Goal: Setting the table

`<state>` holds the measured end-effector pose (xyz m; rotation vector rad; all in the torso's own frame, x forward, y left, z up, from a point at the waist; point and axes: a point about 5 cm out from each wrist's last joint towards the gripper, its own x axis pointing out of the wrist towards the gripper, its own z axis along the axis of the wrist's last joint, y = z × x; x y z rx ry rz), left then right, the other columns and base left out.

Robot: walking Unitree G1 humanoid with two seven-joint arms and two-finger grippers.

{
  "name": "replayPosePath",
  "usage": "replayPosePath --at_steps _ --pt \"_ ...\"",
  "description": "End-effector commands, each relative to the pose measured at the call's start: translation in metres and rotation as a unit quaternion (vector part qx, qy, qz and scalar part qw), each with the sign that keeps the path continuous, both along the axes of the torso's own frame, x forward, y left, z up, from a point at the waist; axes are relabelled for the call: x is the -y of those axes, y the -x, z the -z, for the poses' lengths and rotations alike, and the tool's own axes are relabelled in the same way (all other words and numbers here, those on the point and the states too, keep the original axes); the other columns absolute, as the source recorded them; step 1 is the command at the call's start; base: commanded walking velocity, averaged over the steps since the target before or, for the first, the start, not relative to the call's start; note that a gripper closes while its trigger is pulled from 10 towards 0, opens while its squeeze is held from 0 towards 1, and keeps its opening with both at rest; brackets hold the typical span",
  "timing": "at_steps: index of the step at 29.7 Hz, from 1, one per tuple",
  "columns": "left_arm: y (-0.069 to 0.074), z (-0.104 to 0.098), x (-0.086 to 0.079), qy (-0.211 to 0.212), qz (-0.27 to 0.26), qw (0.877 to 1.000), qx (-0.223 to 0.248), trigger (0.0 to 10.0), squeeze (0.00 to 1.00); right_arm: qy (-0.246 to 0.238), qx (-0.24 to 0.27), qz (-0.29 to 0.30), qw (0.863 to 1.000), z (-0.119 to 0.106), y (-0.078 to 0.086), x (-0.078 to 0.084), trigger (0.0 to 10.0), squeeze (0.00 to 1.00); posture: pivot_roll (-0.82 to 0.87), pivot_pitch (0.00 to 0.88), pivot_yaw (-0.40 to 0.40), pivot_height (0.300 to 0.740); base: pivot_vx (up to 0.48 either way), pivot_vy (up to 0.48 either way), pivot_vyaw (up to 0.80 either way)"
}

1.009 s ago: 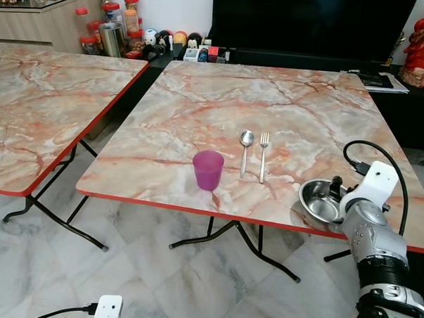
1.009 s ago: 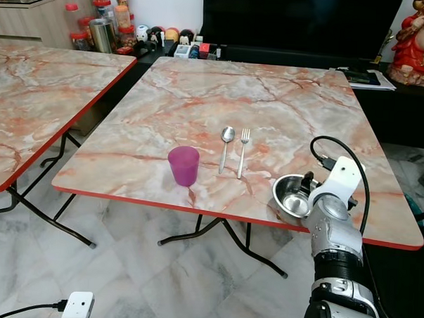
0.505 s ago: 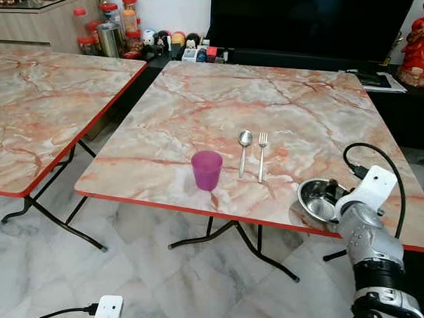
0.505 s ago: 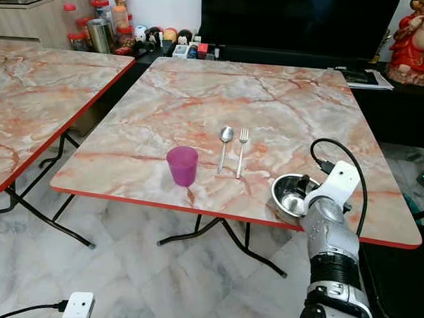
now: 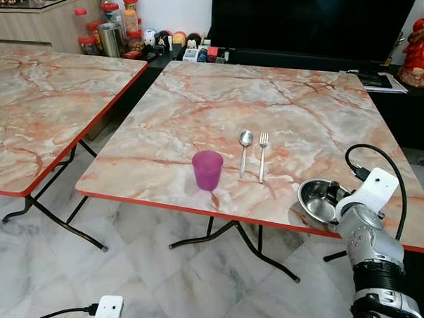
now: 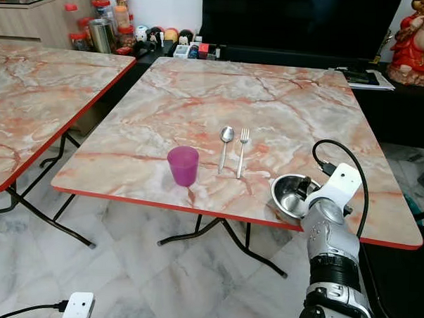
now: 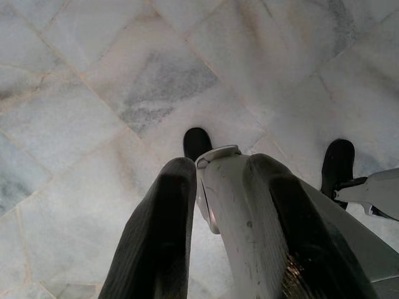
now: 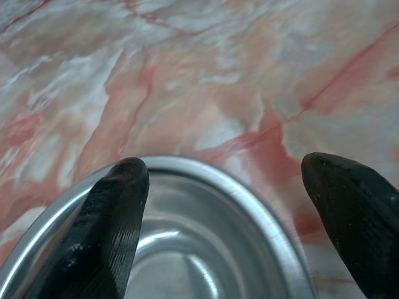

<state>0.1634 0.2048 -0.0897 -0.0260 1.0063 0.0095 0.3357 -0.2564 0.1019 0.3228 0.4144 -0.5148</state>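
Observation:
A steel bowl (image 5: 320, 201) sits at the near right edge of the marble table (image 5: 271, 98). My right gripper (image 5: 339, 197) is at the bowl's right rim. In the right wrist view its two black fingers (image 8: 118, 205) stand open, wide apart, over the bowl's rim (image 8: 206, 180), which runs between them. A purple cup (image 5: 207, 169) stands upright near the front edge, with a spoon (image 5: 245, 150) and a fork (image 5: 263, 154) lying side by side to its right. My left gripper (image 7: 221, 205) hangs idle over the floor, open.
A second marble table (image 5: 45, 102) stands to the left across a narrow gap. Jars and small figures (image 5: 119, 28) line the back, beside a dark TV (image 5: 309, 22) and a red statue (image 5: 422, 41). The white camera mount on my left wrist is above the tiled floor.
The right wrist has sunk a little and its finger still stands up over the bowl. The bowl, cup, spoon and fork have not moved.

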Motion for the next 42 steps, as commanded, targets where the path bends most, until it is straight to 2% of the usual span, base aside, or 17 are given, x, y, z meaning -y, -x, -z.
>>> replayPosePath --at_steps 1,8,16,17,18,19,42 --pt "0.004 0.001 -0.003 0.0 -0.002 1.0 -0.012 10.0 0.0 -0.003 0.004 0.009 1.0 -0.003 0.001 0.003 10.0 0.0 -0.03 0.0 0.008 0.732 0.0 0.0 0.0" --pt "0.005 0.002 -0.003 0.001 -0.001 1.0 -0.013 10.0 0.0 -0.009 0.002 0.011 1.0 -0.002 0.003 0.003 10.0 0.0 -0.03 0.0 0.009 0.732 0.0 0.0 0.0" --pt "0.005 0.002 -0.002 0.001 -0.001 1.0 -0.014 10.0 0.0 -0.03 -0.01 0.009 0.999 0.005 0.006 -0.006 10.0 0.0 -0.03 0.0 0.007 0.732 0.0 0.0 0.0" --pt "0.005 0.002 -0.002 0.001 -0.001 1.0 -0.014 10.0 0.0 -0.032 -0.01 0.009 0.999 0.005 0.006 -0.006 8.9 0.0 -0.03 0.0 0.006 0.732 0.0 0.0 0.0" --pt "0.004 0.002 -0.002 0.001 -0.001 1.0 -0.015 10.0 0.0 -0.037 -0.009 0.009 0.999 0.005 0.005 -0.007 3.3 0.0 -0.03 0.0 0.006 0.732 0.0 0.0 0.0" --pt "0.004 0.002 -0.002 0.001 -0.001 1.0 -0.015 10.0 0.0 -0.038 -0.008 0.007 0.999 0.004 0.005 -0.008 0.0 0.0 -0.03 0.0 0.006 0.732 0.0 0.0 0.0" --pt "0.004 0.002 -0.002 0.005 0.0 1.0 -0.018 10.0 0.0 -0.056 0.003 0.002 0.998 -0.002 -0.001 -0.015 0.0 0.0 -0.02 0.0 0.003 0.732 0.0 0.0 0.0"
